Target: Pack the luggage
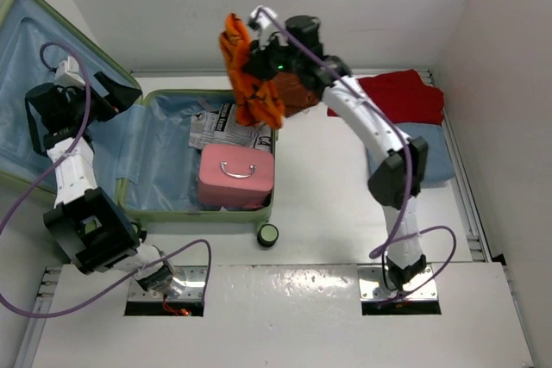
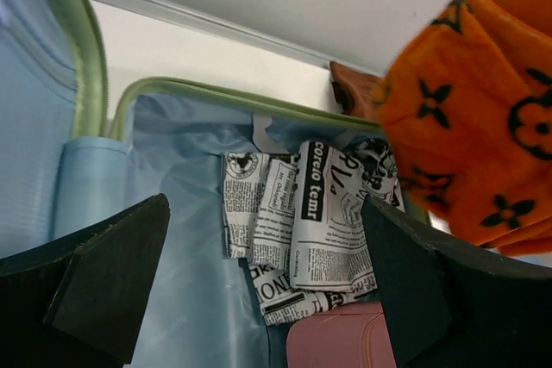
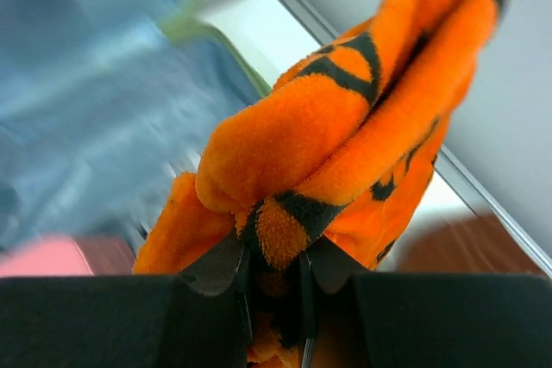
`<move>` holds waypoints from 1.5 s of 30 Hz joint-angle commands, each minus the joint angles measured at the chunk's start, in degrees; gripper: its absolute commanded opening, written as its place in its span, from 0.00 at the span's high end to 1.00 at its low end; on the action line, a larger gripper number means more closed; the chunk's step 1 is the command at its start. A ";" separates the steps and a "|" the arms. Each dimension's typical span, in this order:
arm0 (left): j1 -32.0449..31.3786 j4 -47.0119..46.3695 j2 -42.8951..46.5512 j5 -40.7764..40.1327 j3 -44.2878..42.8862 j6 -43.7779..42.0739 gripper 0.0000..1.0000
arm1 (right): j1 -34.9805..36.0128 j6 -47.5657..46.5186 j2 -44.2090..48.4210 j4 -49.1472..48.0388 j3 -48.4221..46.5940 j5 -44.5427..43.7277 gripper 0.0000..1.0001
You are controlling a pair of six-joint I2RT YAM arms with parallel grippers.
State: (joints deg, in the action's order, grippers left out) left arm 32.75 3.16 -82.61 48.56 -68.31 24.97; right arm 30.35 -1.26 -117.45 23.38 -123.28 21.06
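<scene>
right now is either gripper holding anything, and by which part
The right gripper pinches a bunched fold of the orange cloth; the left gripper is open and holds nothing.

This is a robotics lab cell, set up as a test bench rather than a lived-in room. The luggage lies open on a bare white desk. Plain white panels box the desk in behind the luggage and far to its right. A metal rail runs along the desk edge to the right of the luggage. In front of the luggage, at the near edge, two robot arms stand bolted to metal plates. Purple cables loop loosely from the arms. Right of the luggage, a folded red garment and a folded blue garment are laid out like props.
</scene>
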 commanded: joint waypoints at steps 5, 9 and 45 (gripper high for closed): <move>4.16 -1.75 4.83 2.42 1.51 1.66 0.01 | 10.68 5.74 -11.72 -22.93 -2.22 -3.29 1.00; 5.91 -0.44 5.35 2.42 1.52 1.66 0.01 | 14.64 7.67 -16.67 -27.23 -4.33 -3.83 1.00; -23.96 16.52 -11.08 -20.58 -0.69 -14.78 0.52 | -12.84 7.51 22.17 -0.90 32.91 -15.70 0.19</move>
State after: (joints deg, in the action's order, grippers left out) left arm 8.69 15.57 -92.49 40.58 -68.84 12.40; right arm 20.23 11.03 -96.97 4.23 -93.80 4.64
